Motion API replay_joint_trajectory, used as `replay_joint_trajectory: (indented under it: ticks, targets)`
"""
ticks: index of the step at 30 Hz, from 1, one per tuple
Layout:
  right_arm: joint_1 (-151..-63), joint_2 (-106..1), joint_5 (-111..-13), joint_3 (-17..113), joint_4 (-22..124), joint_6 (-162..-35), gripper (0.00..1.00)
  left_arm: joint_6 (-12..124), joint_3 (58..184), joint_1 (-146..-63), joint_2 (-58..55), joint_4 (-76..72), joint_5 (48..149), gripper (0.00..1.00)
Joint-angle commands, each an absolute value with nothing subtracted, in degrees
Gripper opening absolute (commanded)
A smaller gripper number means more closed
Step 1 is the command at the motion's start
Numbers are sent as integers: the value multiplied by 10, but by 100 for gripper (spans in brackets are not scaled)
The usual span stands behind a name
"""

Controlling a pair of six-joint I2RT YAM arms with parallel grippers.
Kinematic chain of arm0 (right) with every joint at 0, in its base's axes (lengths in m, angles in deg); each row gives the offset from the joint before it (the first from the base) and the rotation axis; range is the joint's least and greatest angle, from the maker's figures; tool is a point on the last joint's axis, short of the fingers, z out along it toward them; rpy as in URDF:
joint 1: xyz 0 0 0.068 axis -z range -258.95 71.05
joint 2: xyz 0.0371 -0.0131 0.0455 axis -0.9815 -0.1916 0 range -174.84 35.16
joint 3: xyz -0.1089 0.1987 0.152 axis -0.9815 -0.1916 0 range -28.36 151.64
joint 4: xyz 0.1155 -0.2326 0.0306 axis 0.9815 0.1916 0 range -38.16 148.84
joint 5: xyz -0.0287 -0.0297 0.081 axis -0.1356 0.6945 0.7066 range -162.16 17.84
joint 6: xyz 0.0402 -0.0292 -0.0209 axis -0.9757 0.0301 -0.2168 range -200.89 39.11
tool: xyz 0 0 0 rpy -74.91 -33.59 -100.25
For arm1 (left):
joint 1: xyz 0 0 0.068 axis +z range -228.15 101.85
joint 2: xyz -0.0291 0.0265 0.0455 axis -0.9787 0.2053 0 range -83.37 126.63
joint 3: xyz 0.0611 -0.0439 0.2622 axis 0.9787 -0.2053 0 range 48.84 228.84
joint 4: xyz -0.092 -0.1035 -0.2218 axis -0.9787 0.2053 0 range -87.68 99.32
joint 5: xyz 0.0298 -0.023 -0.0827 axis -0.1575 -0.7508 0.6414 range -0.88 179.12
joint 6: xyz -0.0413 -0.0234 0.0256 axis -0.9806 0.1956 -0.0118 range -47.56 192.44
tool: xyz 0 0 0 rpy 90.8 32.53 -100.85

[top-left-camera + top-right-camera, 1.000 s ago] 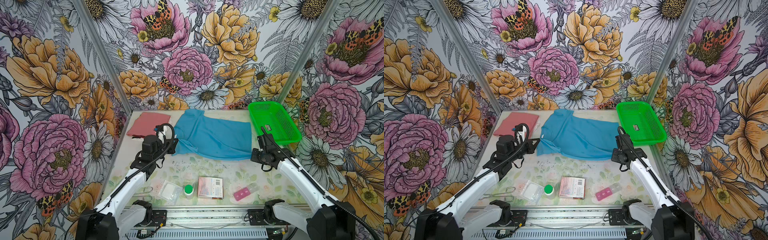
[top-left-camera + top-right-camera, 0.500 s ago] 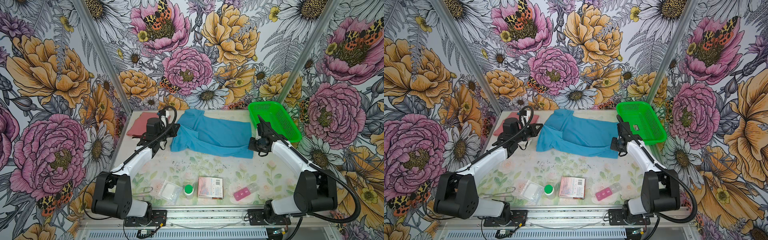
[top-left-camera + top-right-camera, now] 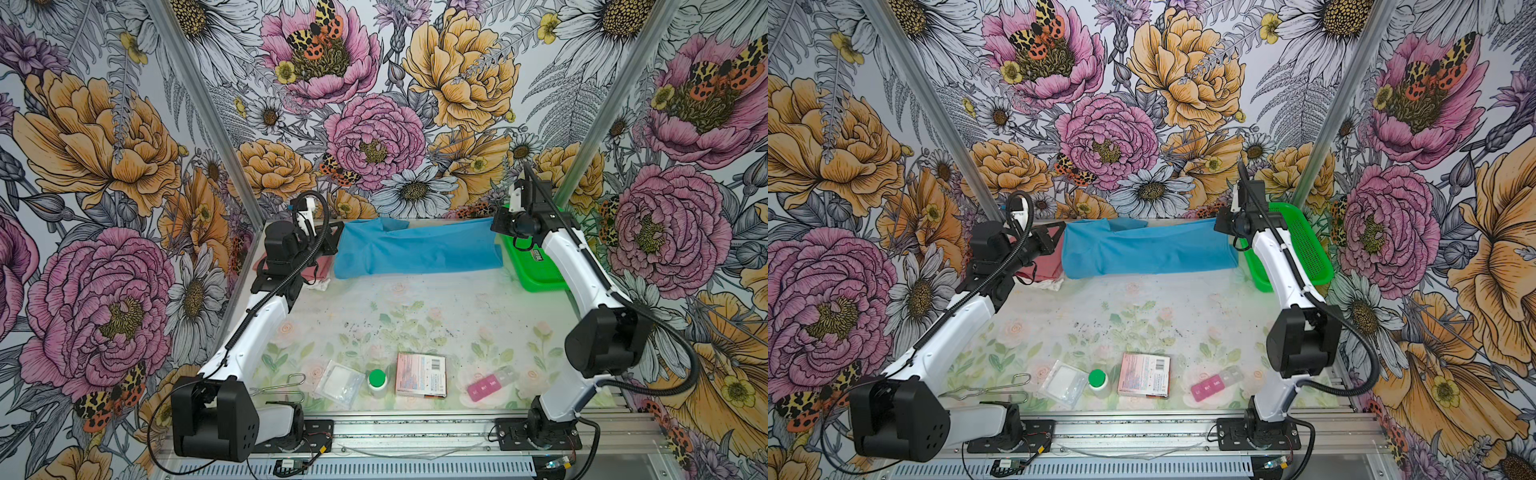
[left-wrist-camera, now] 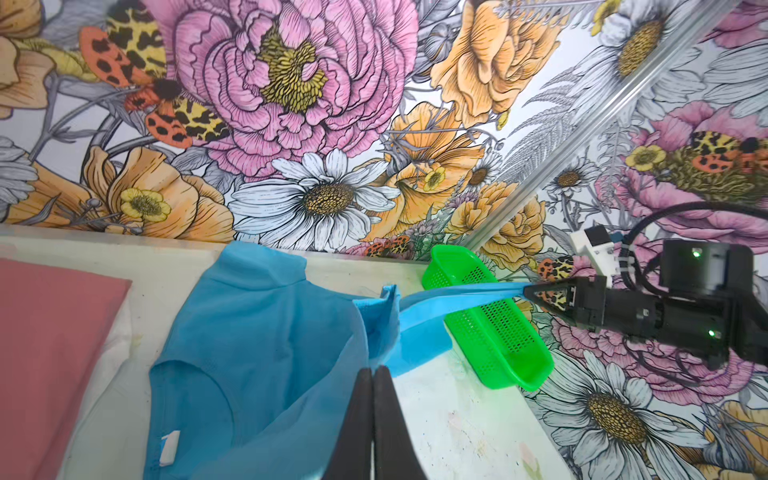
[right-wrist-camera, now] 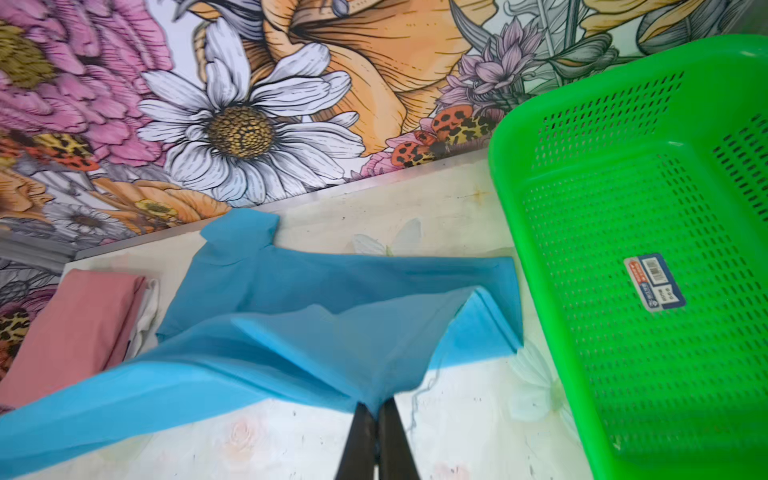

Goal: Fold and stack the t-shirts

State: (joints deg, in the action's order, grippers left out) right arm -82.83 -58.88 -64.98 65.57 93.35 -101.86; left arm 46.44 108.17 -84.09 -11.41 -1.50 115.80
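Observation:
The sky-blue t-shirt (image 3: 415, 251) (image 3: 1146, 251) lies along the back of the table, its near edge lifted and carried back over itself. My left gripper (image 3: 332, 237) (image 4: 373, 370) is shut on the shirt's left corner. My right gripper (image 3: 496, 226) (image 5: 376, 405) is shut on the right corner, beside the basket. The near side edge hangs between them, sagging a little. The white neck label (image 4: 169, 446) shows in the left wrist view. The folded salmon-pink t-shirt (image 3: 322, 266) (image 5: 75, 332) lies at the back left on white fabric (image 5: 147, 311), partly hidden by my left arm.
A green mesh basket (image 3: 536, 266) (image 5: 644, 249) stands at the back right, under my right arm. Along the front edge lie a wire clip (image 3: 278, 386), a clear bag (image 3: 338, 382), a green-capped bottle (image 3: 377, 380), a printed box (image 3: 420, 374) and a pink pill case (image 3: 484, 384).
Both grippers have carried the blue shirt's near edge up and toward the back wall, so the shirt now lies in a narrower band. Both arms have stretched farther back.

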Motion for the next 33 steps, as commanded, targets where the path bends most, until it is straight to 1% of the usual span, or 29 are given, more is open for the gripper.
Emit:
replay_joint_trajectory:
  ticks: [1,3,5,7,9,12,18,23,27,33]
  targets:
    - [-842,-437,-683,526,962,-1032,0,472,1058,-833,-154,6,1179,0]
    - [-849,-334,-692,434,965,-1057,0,473,1044,-834,-188,16,1177,0]
    - [-846,-254,-699,353,971,-1088,0,477,1033,-836,-217,29,1177,0]
    - [-837,-204,-694,289,976,-1116,0,486,1022,-842,-238,47,1173,0]
    - [-833,-184,-683,218,976,-1138,0,492,1007,-848,-256,58,1170,0]
    - [-830,-177,-686,152,975,-1178,0,489,983,-858,-279,69,1162,0]
    - [-828,-130,-725,116,974,-1221,0,493,957,-870,-308,97,1144,0]
    - [-827,-194,-706,126,960,-1199,0,501,946,-868,-290,99,1137,0]
    - [-824,-248,-701,134,917,-1186,0,487,941,-866,-246,65,1134,0]
    - [-813,-403,-677,210,852,-1138,0,479,968,-869,-143,8,1120,0]
